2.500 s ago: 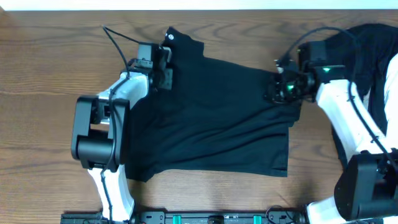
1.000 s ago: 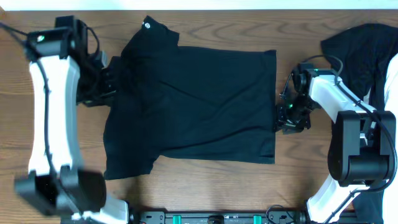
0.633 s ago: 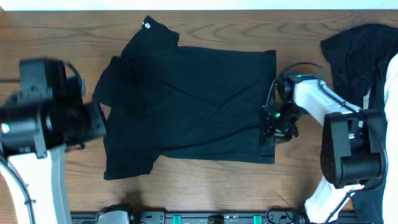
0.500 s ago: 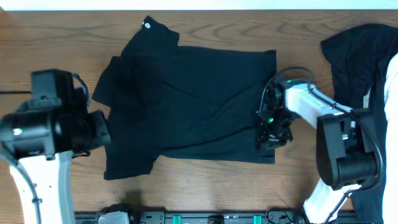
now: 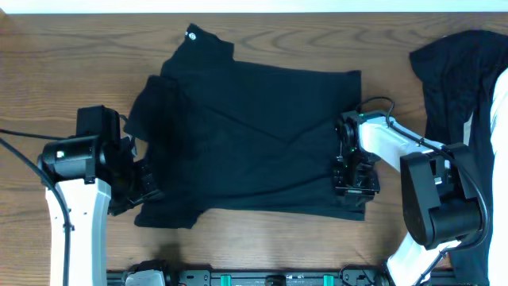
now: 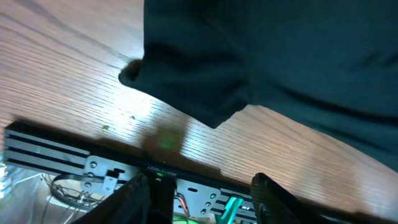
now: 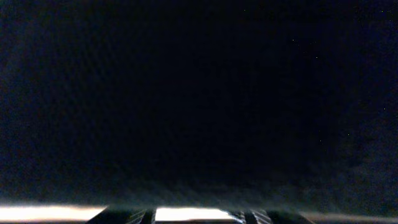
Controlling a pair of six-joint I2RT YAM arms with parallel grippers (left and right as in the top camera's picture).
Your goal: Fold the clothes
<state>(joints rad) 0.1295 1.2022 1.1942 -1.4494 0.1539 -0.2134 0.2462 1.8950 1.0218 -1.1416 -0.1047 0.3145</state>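
Note:
The clothes [image 5: 254, 131], one black garment with a tiny white logo [image 5: 190, 33] at its far corner, lie spread flat across the table. My left gripper [image 5: 149, 189] hovers near the garment's front-left sleeve corner. In the left wrist view, it [image 6: 202, 202] stands open with nothing between its fingers, and the black fabric [image 6: 280, 56] lies well below the tips. My right gripper [image 5: 355, 181] rests on the garment's right edge near the front corner. Black cloth [image 7: 199, 87] fills the right wrist view, so its jaws are hidden.
A second heap of dark cloth [image 5: 460, 71] lies at the right end of the table, with something white [image 5: 500, 103] at the frame edge. A metal rail [image 5: 262, 278] runs along the table's front edge, also seen as the rail [image 6: 74, 158] in the left wrist view.
My left arm swung from the far-left side over to the garment's front-left corner, and its jaws widened. My right gripper slid along the right edge toward the front. The garment shifted left and toward the far side.

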